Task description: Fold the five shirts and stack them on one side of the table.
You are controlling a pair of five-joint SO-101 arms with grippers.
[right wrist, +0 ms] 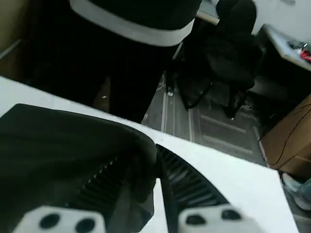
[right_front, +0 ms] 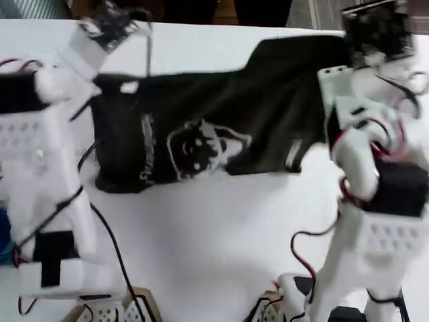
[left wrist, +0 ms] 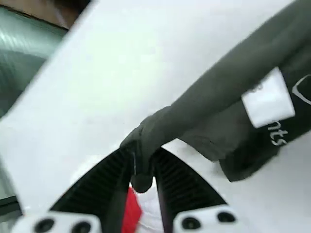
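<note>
1. Between the jaws of my left gripper [left wrist: 142, 167] sits a bunched corner of the black shirt [left wrist: 218, 92]; the jaws are closed tight on it.
2. My right gripper [right wrist: 146, 182] is clamped the same way on a fold of the same cloth, at the shirt's far edge.
3. From both grips the shirt spreads toward my bases over the white table [right_front: 221, 235], its long axis running from one gripper to the other.
4. I judge that the fold needs both arms to draw that far edge nearward together, since neither arm is better placed.
</note>
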